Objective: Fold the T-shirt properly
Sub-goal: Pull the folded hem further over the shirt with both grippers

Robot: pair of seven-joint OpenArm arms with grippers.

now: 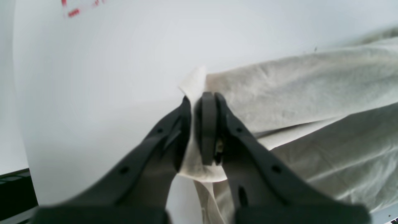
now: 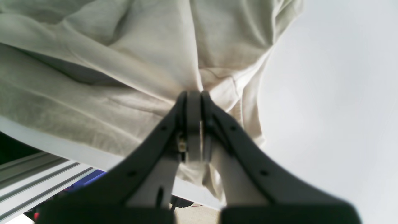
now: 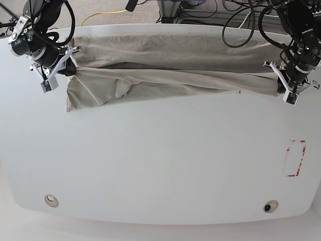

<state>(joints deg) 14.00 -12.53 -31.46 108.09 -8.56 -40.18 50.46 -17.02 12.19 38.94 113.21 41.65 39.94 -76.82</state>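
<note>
We see the T-shirt [image 3: 170, 65] stretched along the far edge of the white table [image 3: 160, 165]. Left gripper [image 1: 202, 99] pinches its hem end; right gripper [image 2: 193, 95] clamps the sleeve end opposite.

T-shirt [image 3: 170, 65] collar/label hidden in folds; red-marked rectangle [image 1: 77, 7] partly worn, in full view.

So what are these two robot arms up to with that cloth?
They are folding a beige T-shirt on a white table. The left gripper and the right gripper each pinch one end of it near the table's far edge, and the shirt lies stretched between them in a long, wrinkled band.
</note>
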